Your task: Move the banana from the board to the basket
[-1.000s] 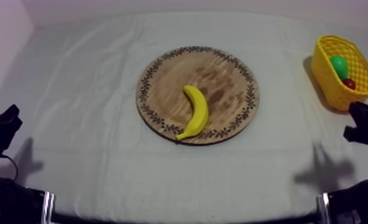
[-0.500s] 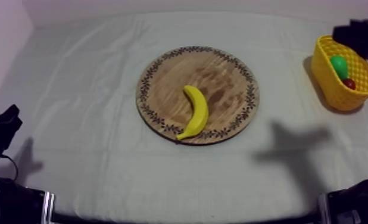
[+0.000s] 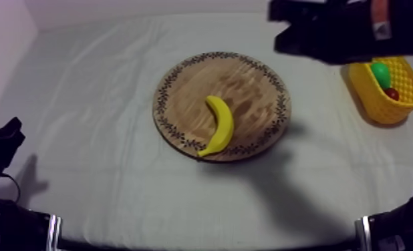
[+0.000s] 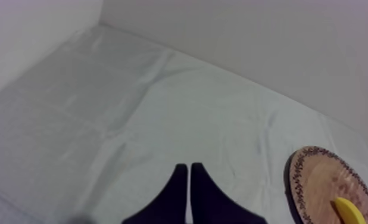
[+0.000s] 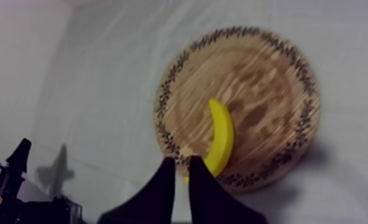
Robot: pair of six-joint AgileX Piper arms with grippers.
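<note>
My left gripper [image 4: 188,168] rests low at the near left edge of the tabletop [image 3: 82,100], fingers clenched on nothing. At mid-tabletop the banana [image 3: 220,125] lies on the wooden board [image 3: 249,83], its near tip by the patterned rim, with open room all round. Farther off, at the right edge, the yellow basket [image 3: 381,110] holds a small red fruit [image 3: 391,94]. My right gripper [image 5: 182,162], fingers clenched and empty, hangs high above the board.
</note>
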